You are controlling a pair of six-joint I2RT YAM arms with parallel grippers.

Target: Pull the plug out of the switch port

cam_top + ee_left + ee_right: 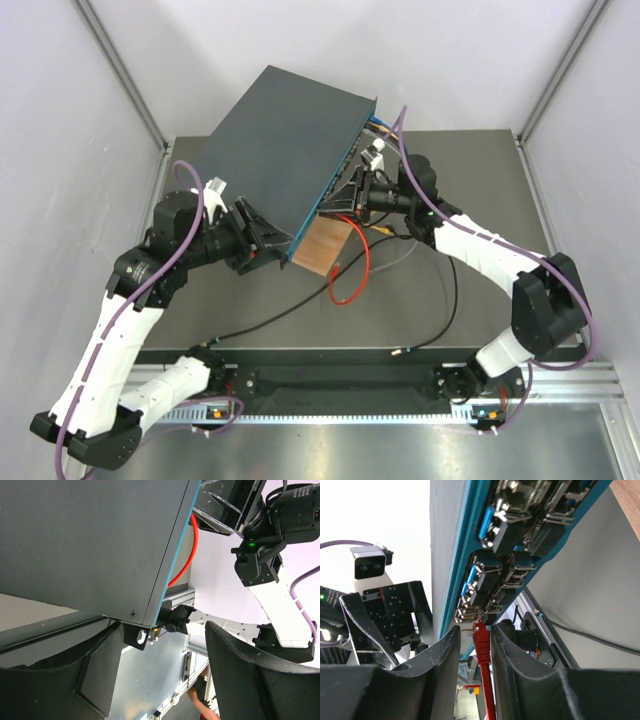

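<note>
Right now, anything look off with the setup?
Yes: the switch isn't lying flat. It is tilted up, its far corner reaching past the table's back edge in the top view, with the left gripper at its near corner. The red cable lies between the right gripper's fingers, its plug at the port row.

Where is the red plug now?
In the right wrist view's centre, the red plug lies between the fingers of the right claw, tip at the switch's ports.

Switch (90,540) cropped top and left, red cable (486,690) cut at bottom
</note>
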